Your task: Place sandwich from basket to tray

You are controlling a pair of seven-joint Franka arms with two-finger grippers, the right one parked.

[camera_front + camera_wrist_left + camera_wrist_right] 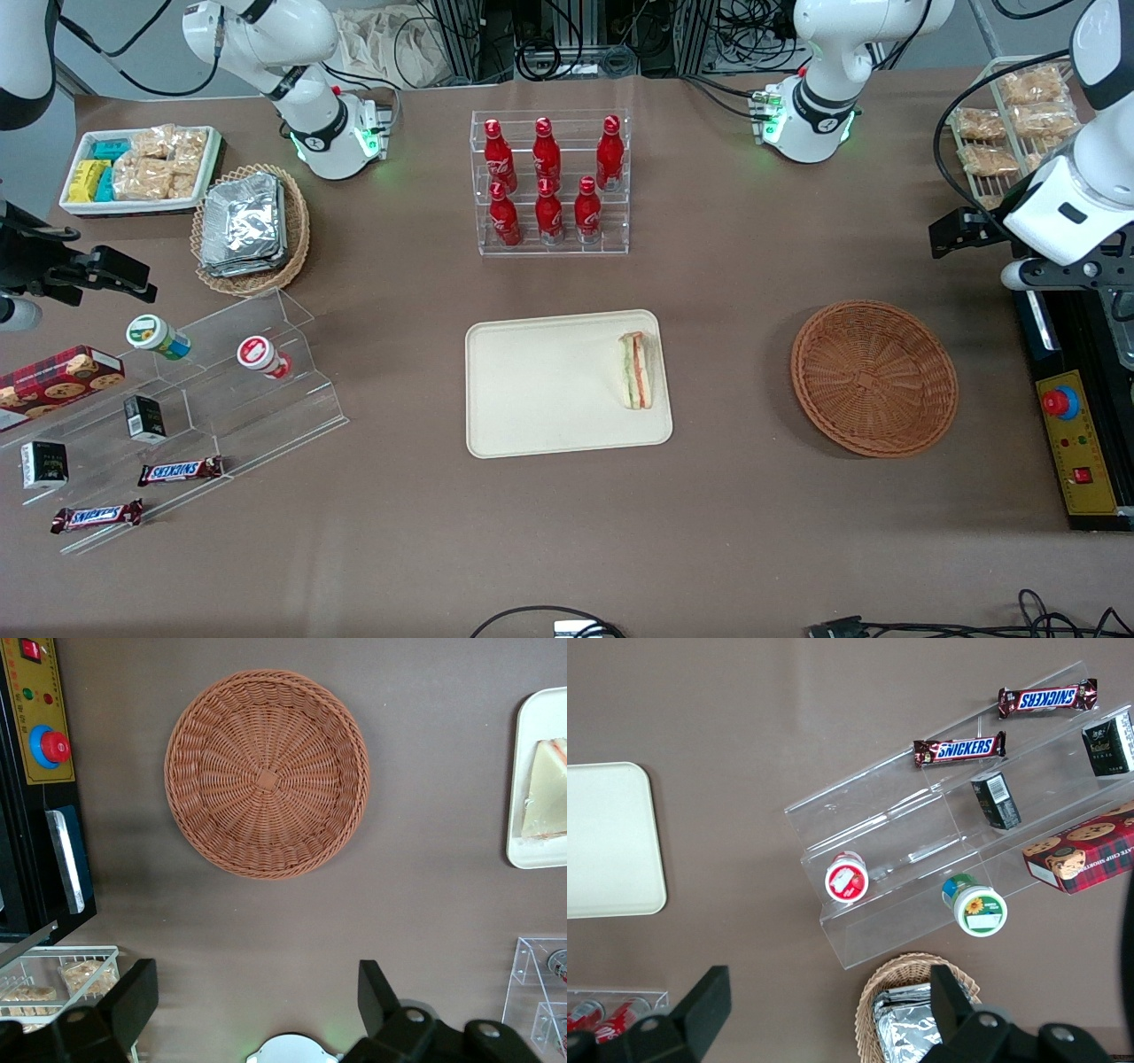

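The left arm (1076, 190) is glossy white with black joint bands, and black cables loop along it. Its round white base (811, 111) sits at the table's edge, ringed in black and lit by green lights. The gripper (257, 1005), matte black, hangs high over the table beside the basket's end, with two angular, wide-apart jaws and round screw bosses.
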